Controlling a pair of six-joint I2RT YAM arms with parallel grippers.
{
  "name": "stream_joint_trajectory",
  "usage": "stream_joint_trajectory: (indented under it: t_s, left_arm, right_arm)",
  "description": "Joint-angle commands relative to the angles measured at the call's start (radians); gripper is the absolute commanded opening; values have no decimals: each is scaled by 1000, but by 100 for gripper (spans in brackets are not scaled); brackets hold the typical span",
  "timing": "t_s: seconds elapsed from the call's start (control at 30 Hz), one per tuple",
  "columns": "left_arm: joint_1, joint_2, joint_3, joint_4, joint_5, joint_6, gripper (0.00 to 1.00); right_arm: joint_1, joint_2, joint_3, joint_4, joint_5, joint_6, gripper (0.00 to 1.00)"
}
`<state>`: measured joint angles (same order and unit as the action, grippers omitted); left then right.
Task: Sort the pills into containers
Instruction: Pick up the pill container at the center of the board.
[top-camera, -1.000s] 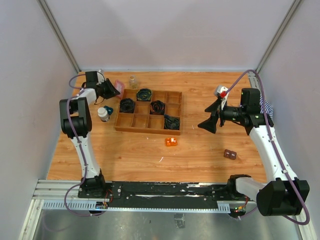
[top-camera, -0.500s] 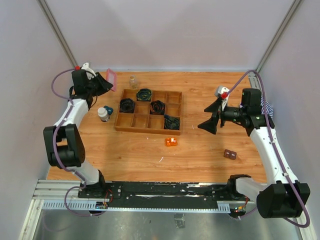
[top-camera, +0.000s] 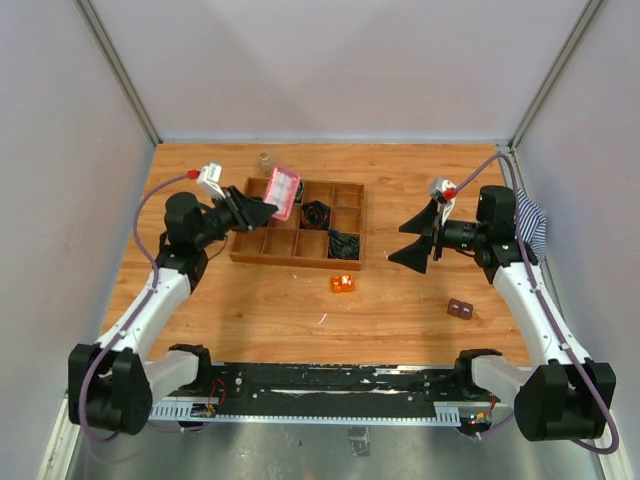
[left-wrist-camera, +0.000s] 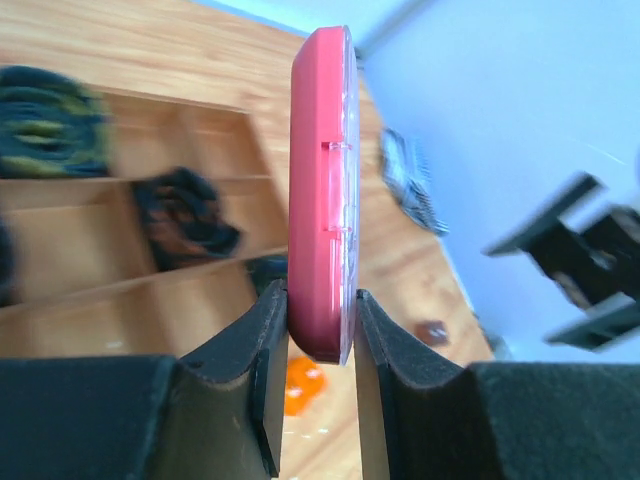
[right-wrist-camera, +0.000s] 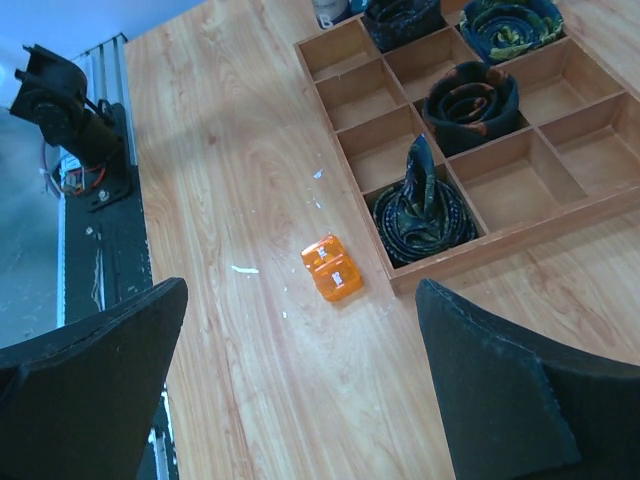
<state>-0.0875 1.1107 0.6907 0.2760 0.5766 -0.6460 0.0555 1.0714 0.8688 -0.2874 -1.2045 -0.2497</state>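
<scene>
Your left gripper pinches the pink box above the wooden tray; your right gripper is spread wide.
Top view: the box is flat, rectangular, translucent pink, tilted over the tray's far-left compartments. Your left arm reaches in high from the tray's left, and your right arm hangs right of the tray, pointing at it. Left wrist: the box stands edge-on, with both fingers pressed on its lower end and the tray blurred behind. Right wrist: the fingers are far apart, gripping nothing. The orange block lies just beside the tray.
</scene>
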Motion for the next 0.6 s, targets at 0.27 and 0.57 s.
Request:
stream_joint_trajectory:
  t_s: [0.27,0.57]
  left_arm:
    - [-581,-118,-222,581,-420,-234,0]
    - [-803,80,-244,957,-599,-236,0]
  right_arm:
    - [37,-26,-250,843,4,721,98]
    - [55,-34,-295,1053,61,955,98]
